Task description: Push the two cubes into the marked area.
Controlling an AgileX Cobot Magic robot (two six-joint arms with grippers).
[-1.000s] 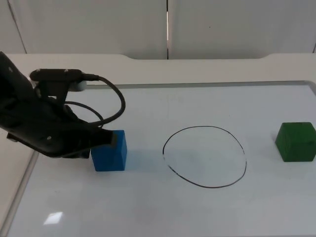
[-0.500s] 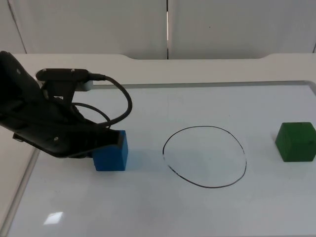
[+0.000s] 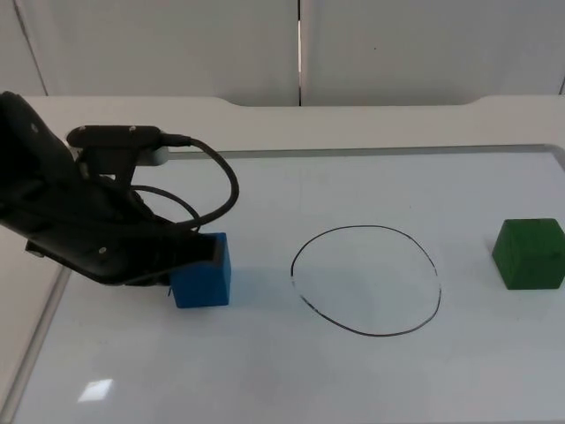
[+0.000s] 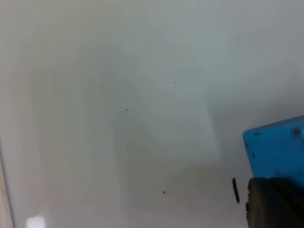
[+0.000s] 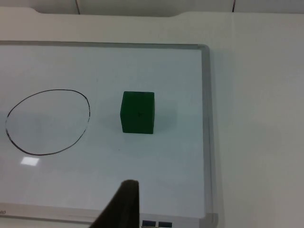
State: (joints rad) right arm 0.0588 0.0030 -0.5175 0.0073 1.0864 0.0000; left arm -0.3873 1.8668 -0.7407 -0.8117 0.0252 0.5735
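A blue cube sits on the white board, left of a black hand-drawn circle. My left gripper presses against the cube's left upper side, and the arm covers part of that side. In the left wrist view the blue cube lies just past the left gripper. A green cube stands right of the circle, near the board's right edge. In the right wrist view the green cube sits beside the circle, well ahead of the waiting right gripper.
The cubes and circle are on a whiteboard with a grey frame. Its left edge runs under my left arm. A grey partition wall closes the back. Bare board lies between the blue cube and the circle.
My left arm has pushed forward to the right, and the blue cube has slid a little toward the circle. The green cube has not moved.
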